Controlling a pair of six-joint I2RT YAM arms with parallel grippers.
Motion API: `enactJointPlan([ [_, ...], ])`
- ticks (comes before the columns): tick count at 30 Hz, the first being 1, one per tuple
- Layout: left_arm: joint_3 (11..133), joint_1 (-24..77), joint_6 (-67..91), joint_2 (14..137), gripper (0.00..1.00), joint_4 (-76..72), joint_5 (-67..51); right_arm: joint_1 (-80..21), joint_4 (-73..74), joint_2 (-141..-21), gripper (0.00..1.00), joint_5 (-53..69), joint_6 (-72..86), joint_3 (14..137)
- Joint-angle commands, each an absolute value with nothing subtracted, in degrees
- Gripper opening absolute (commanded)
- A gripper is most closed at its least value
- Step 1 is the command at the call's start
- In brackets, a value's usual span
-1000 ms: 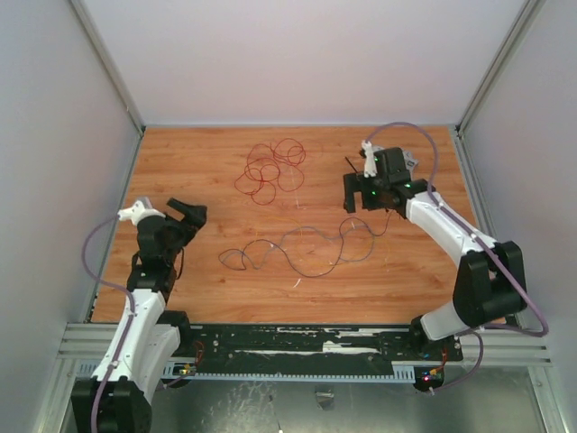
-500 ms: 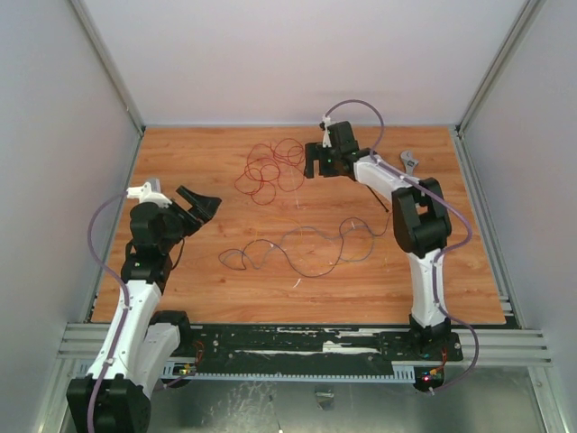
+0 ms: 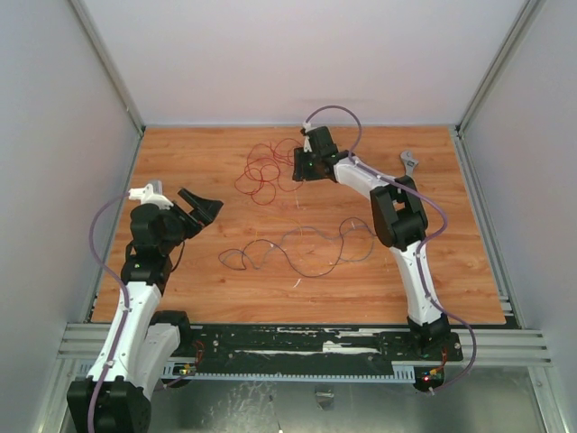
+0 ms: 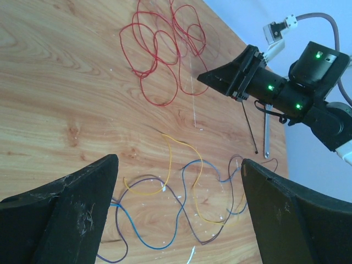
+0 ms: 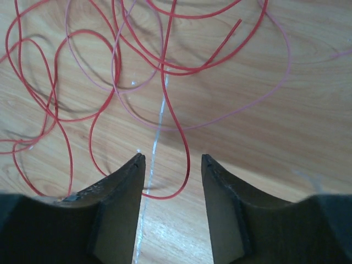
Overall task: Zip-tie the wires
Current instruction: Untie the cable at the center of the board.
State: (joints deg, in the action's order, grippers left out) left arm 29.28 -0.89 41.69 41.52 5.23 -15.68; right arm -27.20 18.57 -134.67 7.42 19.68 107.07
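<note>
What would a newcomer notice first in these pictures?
The tangle of thin red wires at the far middle of the wooden table stands out. The black right gripper hangs at its right edge, one red loop between its parted jaws. A looser run of yellow, blue and purple wires lies nearer, mid-table.

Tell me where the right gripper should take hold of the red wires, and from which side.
Probably the single strand at the edge of the red wires that runs between the right gripper's open fingers. Come straight down from above: the wires lie flat and loose on the table, so a sideways approach would likely just push them.
</note>
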Motion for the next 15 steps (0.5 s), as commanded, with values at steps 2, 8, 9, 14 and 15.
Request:
enactJointPlan([
  [2, 29.1, -0.7, 40.6, 41.0, 0.98, 4.5, -17.0, -27.9, 19.0, -136.1, 0.29, 8.0, 20.2, 109.9],
  [8, 29.9, -0.7, 40.6, 41.9, 0.98, 3.6, -18.2, -28.6, 21.0, -130.2, 0.0, 6.8, 17.4, 110.4],
  [9, 30.3, -0.6, 40.7, 42.4, 0.98, 2.9, -18.7, -28.5, 21.5, -128.1, 0.0, 6.8, 16.9, 110.8],
  [14, 34.5, -0.7, 42.7, 47.6, 0.98, -3.0, -24.9, -28.5, 25.7, -122.1, 0.0, 8.2, 12.9, 118.9],
  [15, 35.7, -0.7, 43.1, 49.1, 0.98, -4.1, -26.2, -28.6, 26.5, -121.2, 0.0, 8.3, 12.2, 121.5],
])
